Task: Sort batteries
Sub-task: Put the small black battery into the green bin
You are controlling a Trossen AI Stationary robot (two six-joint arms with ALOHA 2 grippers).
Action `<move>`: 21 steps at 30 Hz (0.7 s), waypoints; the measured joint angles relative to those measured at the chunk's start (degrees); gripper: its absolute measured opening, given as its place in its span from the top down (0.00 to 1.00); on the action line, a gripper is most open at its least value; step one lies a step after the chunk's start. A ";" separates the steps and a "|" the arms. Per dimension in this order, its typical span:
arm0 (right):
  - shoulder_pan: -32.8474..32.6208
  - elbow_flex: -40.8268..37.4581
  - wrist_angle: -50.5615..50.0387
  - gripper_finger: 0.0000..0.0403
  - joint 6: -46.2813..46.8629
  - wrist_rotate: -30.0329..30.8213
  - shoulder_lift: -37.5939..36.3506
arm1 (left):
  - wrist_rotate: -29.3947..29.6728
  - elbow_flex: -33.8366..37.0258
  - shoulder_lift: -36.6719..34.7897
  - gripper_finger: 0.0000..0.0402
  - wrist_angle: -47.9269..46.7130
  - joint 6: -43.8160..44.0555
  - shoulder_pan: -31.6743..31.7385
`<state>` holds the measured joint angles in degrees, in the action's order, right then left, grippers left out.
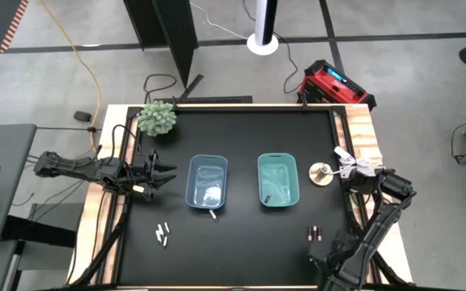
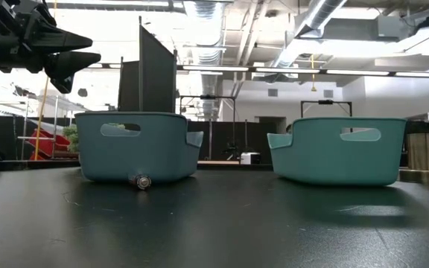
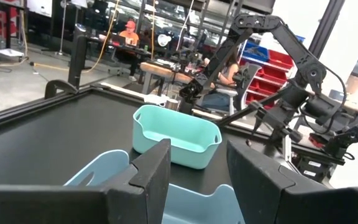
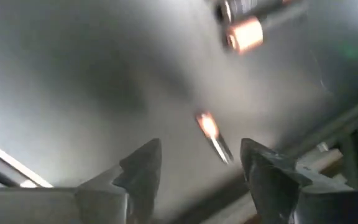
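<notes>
Several batteries lie on the black table: whitish ones [image 1: 163, 234] near the front left, one [image 1: 213, 214] against the blue bin's near wall, also in the low view [image 2: 141, 181], and dark ones with coppery ends [image 1: 314, 234] front right. My left gripper [image 3: 197, 168] hovers open above the left end of the blue bin [image 1: 207, 182], high in the low view [image 2: 58, 52]. My right gripper [image 4: 197, 168] is open low over the table by the dark batteries [image 4: 244, 31], one [image 4: 213, 134] lying just ahead of its fingers.
The teal bin [image 1: 277, 179] stands right of the blue one and has small items in it. A green plant [image 1: 158, 118] sits at the far left corner, a round disc [image 1: 321, 173] at the right edge. People sit in the room beyond the table.
</notes>
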<state>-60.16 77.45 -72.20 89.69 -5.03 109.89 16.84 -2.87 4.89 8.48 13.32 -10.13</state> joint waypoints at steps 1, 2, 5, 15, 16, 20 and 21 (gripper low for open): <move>0.02 0.02 -0.99 0.41 -1.25 -1.43 0.00 | 0.00 0.00 0.00 0.62 0.02 0.00 0.00; 0.04 0.02 -1.95 0.41 -2.69 -2.48 0.00 | 0.00 0.00 -0.02 0.62 0.02 0.02 0.00; 0.31 0.02 -2.36 0.43 -7.56 -3.80 -0.02 | 0.00 0.00 0.00 0.62 0.07 0.02 0.00; 3.48 0.04 -4.93 0.43 -18.16 -7.55 -1.56 | -0.01 0.00 0.00 0.62 0.49 0.02 0.00; 4.33 0.04 -4.92 0.43 -18.24 -5.73 -2.61 | 0.00 0.00 -0.01 0.62 0.50 0.02 0.00; 8.09 0.04 -4.95 0.43 -17.57 4.20 -8.62 | -0.02 0.00 -0.02 0.62 0.50 0.59 0.00; 9.01 0.04 -5.24 0.43 -17.38 6.71 -10.38 | 0.00 0.00 0.00 0.62 0.48 0.66 0.00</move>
<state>-51.15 77.49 -77.44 72.32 1.68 99.50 16.84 -2.87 4.89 8.95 13.98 -10.13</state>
